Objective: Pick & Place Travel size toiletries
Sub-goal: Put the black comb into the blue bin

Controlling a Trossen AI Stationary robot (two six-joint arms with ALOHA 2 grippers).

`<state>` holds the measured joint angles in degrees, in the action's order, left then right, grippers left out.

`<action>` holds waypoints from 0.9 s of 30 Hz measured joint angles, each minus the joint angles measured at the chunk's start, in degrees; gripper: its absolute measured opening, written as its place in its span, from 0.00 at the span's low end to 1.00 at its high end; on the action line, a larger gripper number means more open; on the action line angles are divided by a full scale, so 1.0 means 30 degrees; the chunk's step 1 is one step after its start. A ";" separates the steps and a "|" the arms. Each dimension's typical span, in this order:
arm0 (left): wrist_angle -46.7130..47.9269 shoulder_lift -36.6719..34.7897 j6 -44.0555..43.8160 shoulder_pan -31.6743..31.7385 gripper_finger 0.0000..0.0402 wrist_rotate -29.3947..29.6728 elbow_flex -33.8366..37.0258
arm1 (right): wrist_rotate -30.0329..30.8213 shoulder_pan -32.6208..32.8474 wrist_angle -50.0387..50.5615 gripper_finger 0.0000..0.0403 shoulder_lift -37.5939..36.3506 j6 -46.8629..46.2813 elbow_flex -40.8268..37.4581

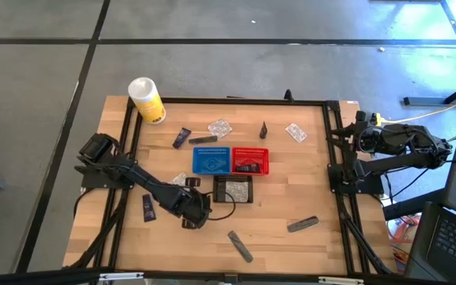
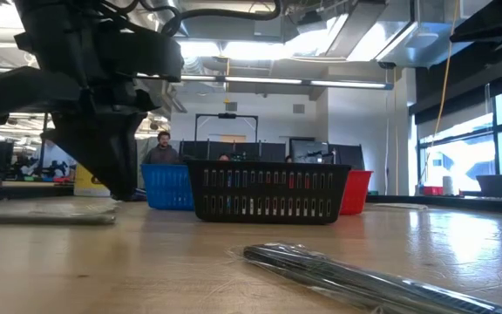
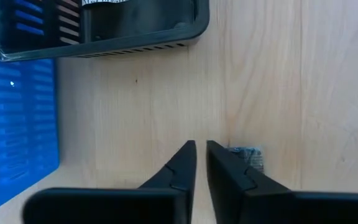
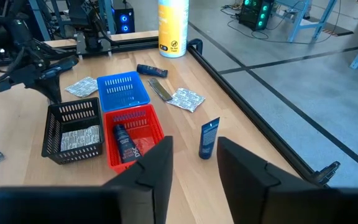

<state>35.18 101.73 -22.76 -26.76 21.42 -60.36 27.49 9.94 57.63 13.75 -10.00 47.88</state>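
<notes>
Left gripper: jaws nearly shut, empty, low over table beside black basket.
Right gripper: parted, empty, at table edge.

Three baskets, blue, red and black, block the table centre. The left gripper stands low just beside the black one, near the front edge. Bare wood lies open toward the right edge, broken by a grey tube. A canister blocks the far left corner.
</notes>
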 joint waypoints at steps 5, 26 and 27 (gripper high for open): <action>-0.0015 -0.0020 -0.0003 -0.0003 0.01 -0.0199 -0.0007 | 0.0000 0.0003 0.0000 0.35 -0.0002 0.0000 0.0000; -0.0750 -0.0761 -0.1917 -0.0447 0.42 -0.1533 -0.0015 | 0.0000 0.0004 -0.0003 0.43 0.0004 -0.0003 0.0000; -0.0782 -0.0786 -0.2116 -0.0447 0.45 -0.1665 -0.0015 | 0.0000 -0.0002 -0.0007 0.44 0.0000 -0.0007 0.0000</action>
<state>32.83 99.37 -29.10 -28.10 16.42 -60.40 27.49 9.94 57.60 13.75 -10.02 47.88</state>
